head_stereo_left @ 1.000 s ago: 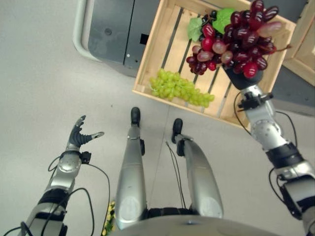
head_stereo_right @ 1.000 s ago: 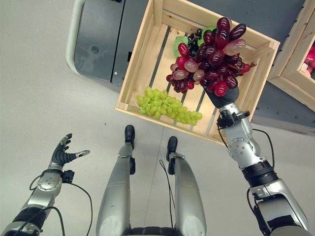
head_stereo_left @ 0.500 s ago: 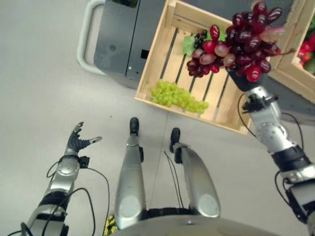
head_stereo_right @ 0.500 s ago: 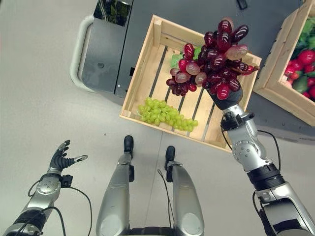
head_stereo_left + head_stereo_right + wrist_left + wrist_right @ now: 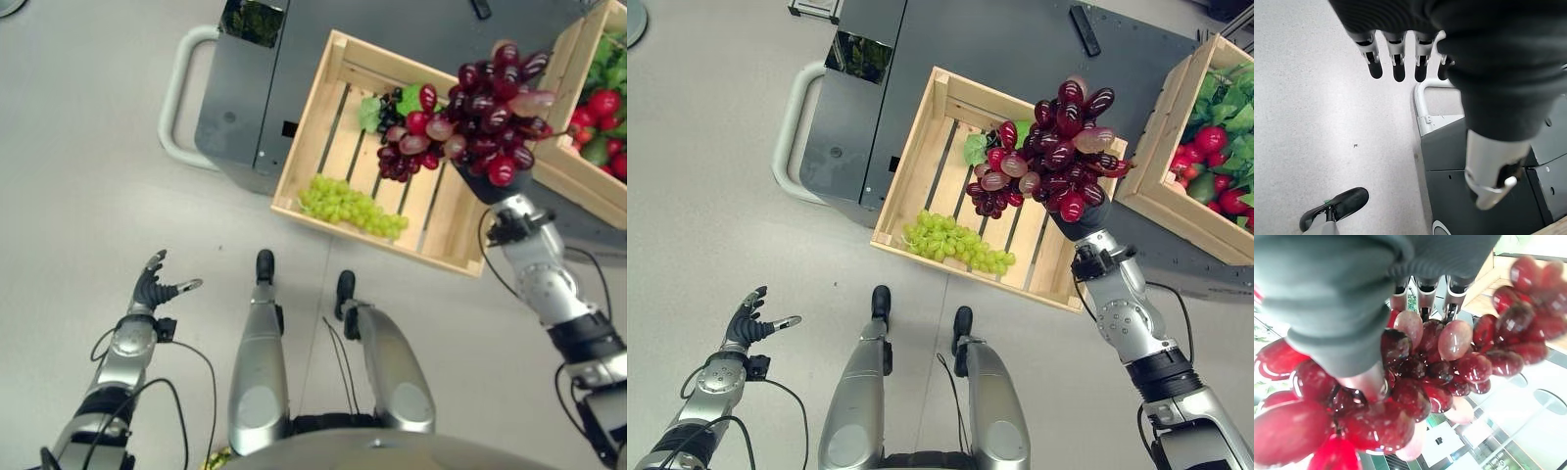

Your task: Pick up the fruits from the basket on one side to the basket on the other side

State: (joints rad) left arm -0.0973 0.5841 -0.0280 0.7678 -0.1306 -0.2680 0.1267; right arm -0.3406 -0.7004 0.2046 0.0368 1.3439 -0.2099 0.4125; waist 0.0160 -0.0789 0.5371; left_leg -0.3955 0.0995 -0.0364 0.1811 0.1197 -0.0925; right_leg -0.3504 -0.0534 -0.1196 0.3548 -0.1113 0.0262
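A big bunch of red grapes (image 5: 470, 117) hangs in the air over the right half of a slatted wooden crate (image 5: 333, 98), and my right hand (image 5: 495, 183) is shut on it from below. In the right wrist view the fingers (image 5: 1422, 296) and thumb curl round the red grapes (image 5: 1410, 382). A bunch of green grapes (image 5: 353, 203) lies near the crate's front edge, and dark grapes with green leaves (image 5: 387, 103) lie near its back. A second crate (image 5: 1205, 206) at the right edge holds red and green fruit (image 5: 1205, 162). My left hand (image 5: 154, 286) hovers open over the floor at lower left.
Both crates rest on a dark grey cart (image 5: 245, 108) with a pale looped handle (image 5: 176, 108) on its left side. Grey floor spreads left of the cart and in front of it. A small dark object (image 5: 1085, 29) lies on the cart top behind the crate.
The camera has tilted up, bringing more of the cart and the second crate into view. My right hand still holds the red grapes over the crate. The left hand stays open.
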